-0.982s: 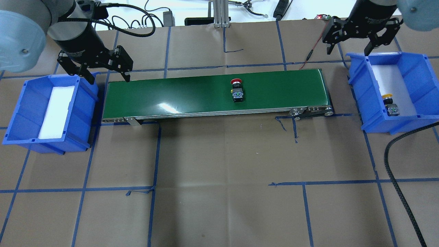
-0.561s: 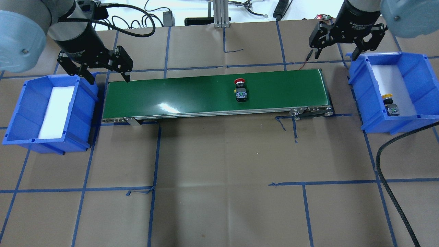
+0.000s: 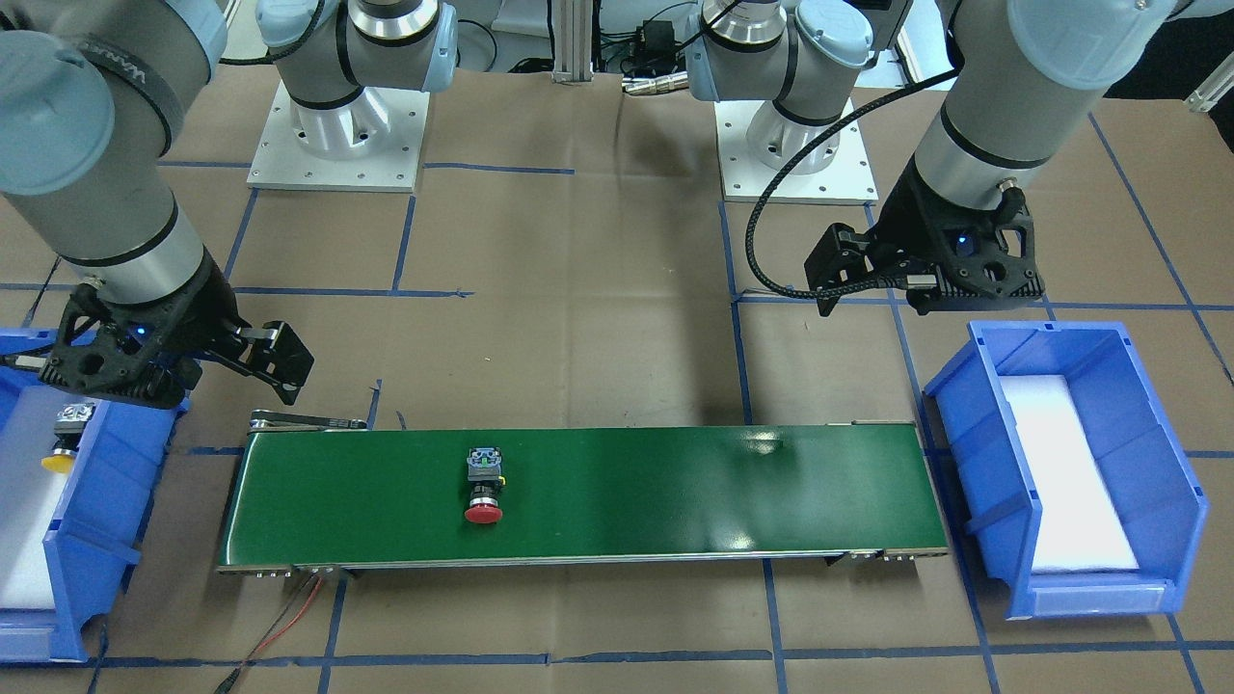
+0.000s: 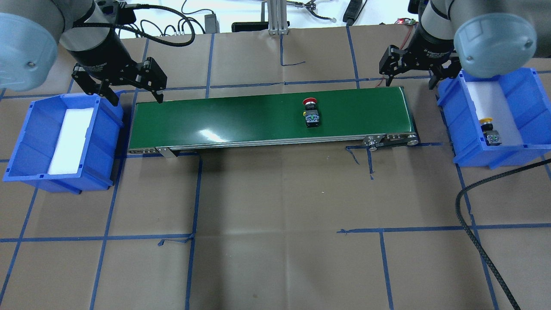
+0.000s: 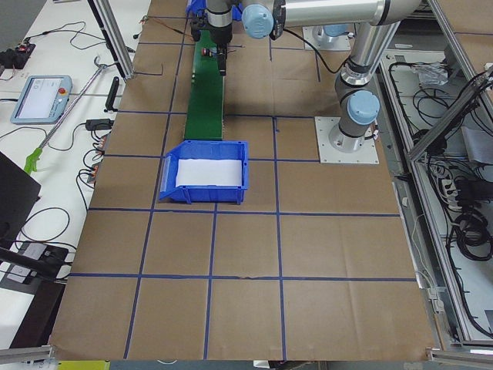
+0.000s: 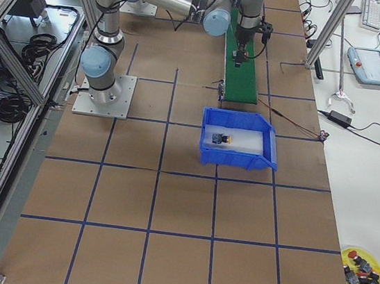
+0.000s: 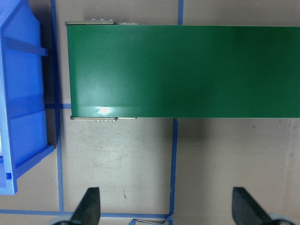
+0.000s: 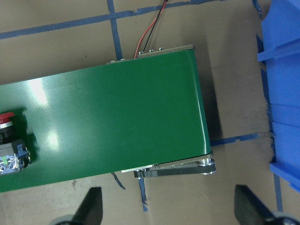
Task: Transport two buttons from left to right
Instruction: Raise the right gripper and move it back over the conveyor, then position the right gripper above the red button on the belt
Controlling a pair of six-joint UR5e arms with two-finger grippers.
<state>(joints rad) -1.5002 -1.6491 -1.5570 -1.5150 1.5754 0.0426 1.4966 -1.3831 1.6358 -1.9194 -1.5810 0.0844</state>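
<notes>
The red-capped button lies on its side on the green conveyor belt, right of the middle; it also shows in the front view and at the left edge of the right wrist view. The yellow-capped button lies in the right blue bin, also seen from the front. My right gripper is open and empty above the belt's far right end. My left gripper is open and empty above the belt's left end, beside the left blue bin.
The left bin holds only a white foam liner. A black braided cable trails across the table at the front right. An aluminium post and loose cables lie past the table's far edge. Blue tape lines grid the brown table.
My right gripper has moved left from over the right bin's far end to the belt's right end. The red button has travelled right along the belt. The left arm has not moved.
</notes>
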